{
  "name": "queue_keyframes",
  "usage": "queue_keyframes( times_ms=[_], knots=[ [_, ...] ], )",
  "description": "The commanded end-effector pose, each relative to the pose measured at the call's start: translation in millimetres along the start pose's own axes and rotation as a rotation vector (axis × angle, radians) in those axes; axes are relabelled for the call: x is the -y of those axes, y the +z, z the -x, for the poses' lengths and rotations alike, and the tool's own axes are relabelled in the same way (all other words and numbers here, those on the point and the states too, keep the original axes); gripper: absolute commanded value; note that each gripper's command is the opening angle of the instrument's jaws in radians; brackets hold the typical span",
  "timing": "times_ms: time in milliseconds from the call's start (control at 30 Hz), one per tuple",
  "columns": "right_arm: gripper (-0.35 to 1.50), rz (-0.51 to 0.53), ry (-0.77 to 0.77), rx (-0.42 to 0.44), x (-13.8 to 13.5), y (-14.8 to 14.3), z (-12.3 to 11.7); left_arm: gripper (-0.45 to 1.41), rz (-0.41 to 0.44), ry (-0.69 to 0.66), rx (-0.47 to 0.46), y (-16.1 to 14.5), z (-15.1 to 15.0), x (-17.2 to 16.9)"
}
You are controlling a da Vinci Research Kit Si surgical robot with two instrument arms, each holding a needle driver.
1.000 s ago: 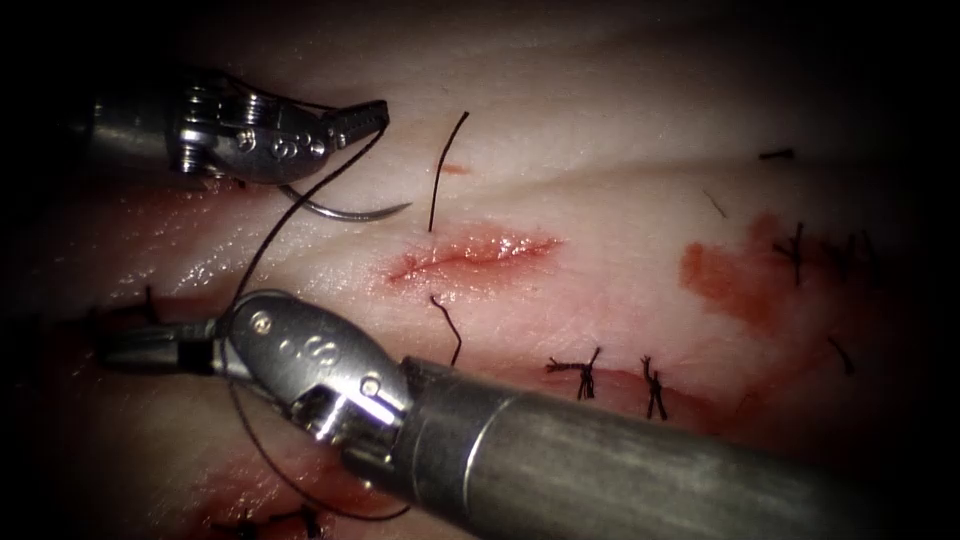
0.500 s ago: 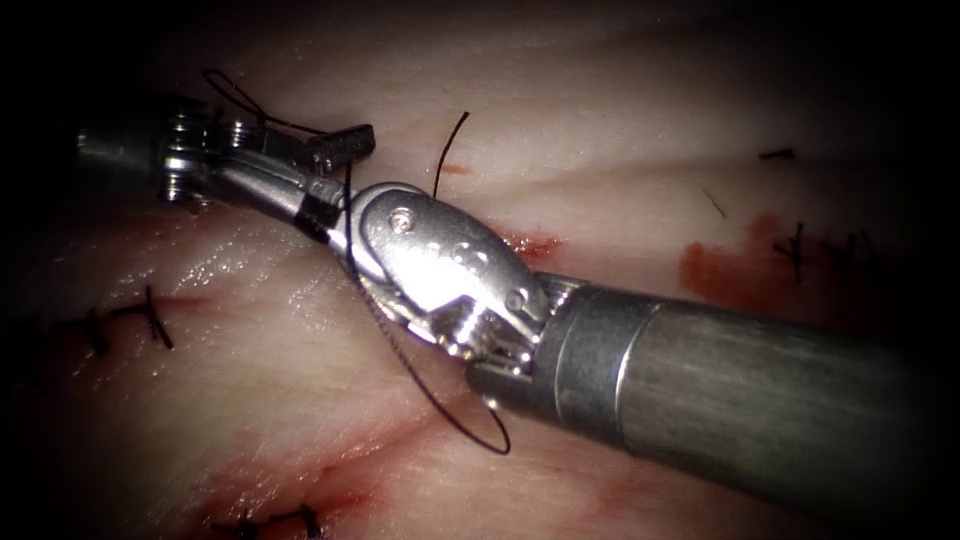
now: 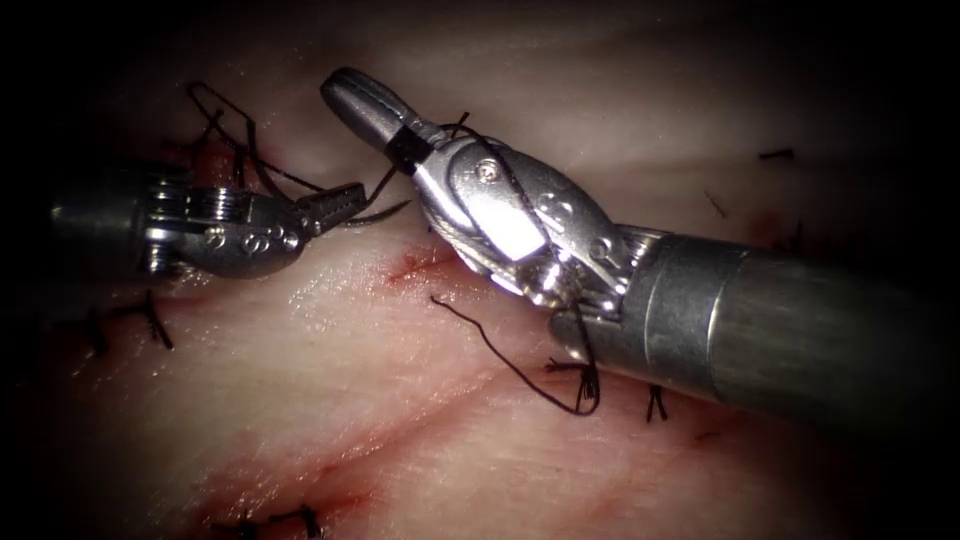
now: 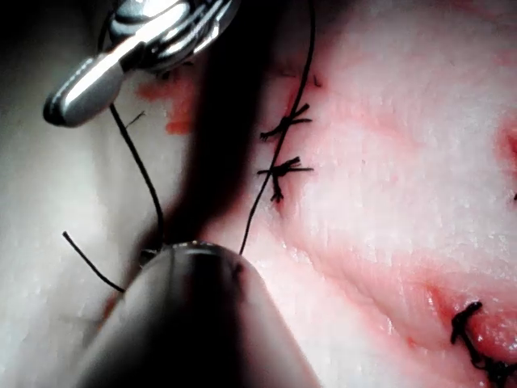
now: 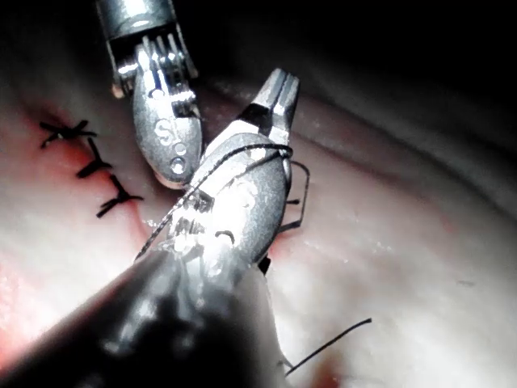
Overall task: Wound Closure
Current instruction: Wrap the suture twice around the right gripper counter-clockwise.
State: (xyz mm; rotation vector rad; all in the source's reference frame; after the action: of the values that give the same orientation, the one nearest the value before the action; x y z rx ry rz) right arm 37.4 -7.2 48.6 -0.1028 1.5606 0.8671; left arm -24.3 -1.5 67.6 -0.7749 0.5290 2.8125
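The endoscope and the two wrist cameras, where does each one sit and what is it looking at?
Endoscope view: above and in front, facing the cut in the tissue; the left tool holds the needle, the right tool has thread over it.
Left wrist view: beside the left shaft, facing tied stitches; the right tool shows.
Right wrist view: beside the right shaft, facing its own thread-wrapped tool; the left tool shows.
Shared: all three show the right tool, thread and tissue.

1. No wall, floor, furniture or window discernible.
2. Dark vignette (image 3: pixel 60 480) ringing the endoscope view, black at every corner.
3. Brightest at centre, fading outward; harsh glare in both wrist views.
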Motion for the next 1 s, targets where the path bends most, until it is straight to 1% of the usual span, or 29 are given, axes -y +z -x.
queue_keyframes(
  times_ms=[33,100,200,233,300,333,433,500,533,567,600,633,700,767,867,900,967,1000],
  knots=[
    [0.26,0.004,0.026,0.019,-0.5,0.8,0.1,-0.45,-0.001,0.001,0.001,0.6,-0.5,-0.1],
    [0.27,0.024,0.003,0.078,-1.3,0.5,0.4,-0.45,0.003,0.006,0.002,0.1,-0.6,-0.3],
    [0.12,0.050,-0.023,0.141,-2.4,0.0,0.8,-0.45,0.005,0.011,0.002,-0.3,-0.9,-0.5],
    [0.05,0.058,-0.037,0.187,-2.8,-0.3,1.0,-0.45,0.006,0.010,0.002,-0.5,-0.9,-0.6],
    [0.05,0.079,-0.055,0.244,-3.4,-0.7,1.2,-0.45,0.007,0.016,0.002,-0.8,-1.1,-0.7],
    [0.09,0.096,-0.060,0.285,-3.7,-0.8,1.3,-0.45,0.009,0.015,0.000,-0.9,-1.1,-0.7],
    [0.29,0.099,-0.112,0.340,-4.4,-1.0,1.3,-0.45,0.012,0.026,-0.001,-1.4,-1.4,-0.8],
    [0.46,0.099,-0.136,0.380,-4.6,-1.0,1.4,-0.45,0.014,0.031,-0.001,-1.7,-1.5,-0.7],
    [0.64,0.097,-0.152,0.404,-4.7,-1.0,1.4,-0.45,0.017,0.036,-0.001,-2.0,-1.6,-0.6],
    [0.76,0.093,-0.172,0.424,-4.7,-1.0,1.4,-0.45,0.019,0.035,-0.001,-2.2,-1.7,-0.5],
    [0.99,0.089,-0.192,0.468,-4.8,-1.0,1.7,-0.45,0.026,0.038,-0.001,-2.7,-1.9,-0.1],
    [1.14,0.071,-0.203,0.496,-4.8,-1.1,2.0,-0.45,0.026,0.035,-0.007,-3.2,-2.1,0.4],
    [1.21,0.053,-0.211,0.531,-4.7,-1.2,2.6,-0.45,0.017,0.035,-0.021,-3.7,-2.3,1.1],
    [1.21,0.032,-0.219,0.566,-4.6,-1.3,3.3,-0.45,0.006,0.034,-0.037,-4.2,-2.6,2.0],
    [1.16,0.000,-0.236,0.619,-4.7,-1.6,4.8,-0.45,-0.002,0.042,-0.060,-4.7,-2.9,3.4],
    [1.16,-0.034,-0.245,0.656,-4.7,-1.9,6.1,-0.45,-0.007,0.048,-0.072,-4.9,-3.2,4.4],
    [1.14,-0.070,-0.256,0.680,-4.7,-2.1,7.2,-0.45,-0.005,0.054,-0.086,-5.0,-3.5,5.5],
    [1.14,-0.122,-0.216,0.690,-4.7,-2.4,8.3,-0.45,-0.005,0.056,-0.098,-4.8,-3.7,6.4]
  ],
)
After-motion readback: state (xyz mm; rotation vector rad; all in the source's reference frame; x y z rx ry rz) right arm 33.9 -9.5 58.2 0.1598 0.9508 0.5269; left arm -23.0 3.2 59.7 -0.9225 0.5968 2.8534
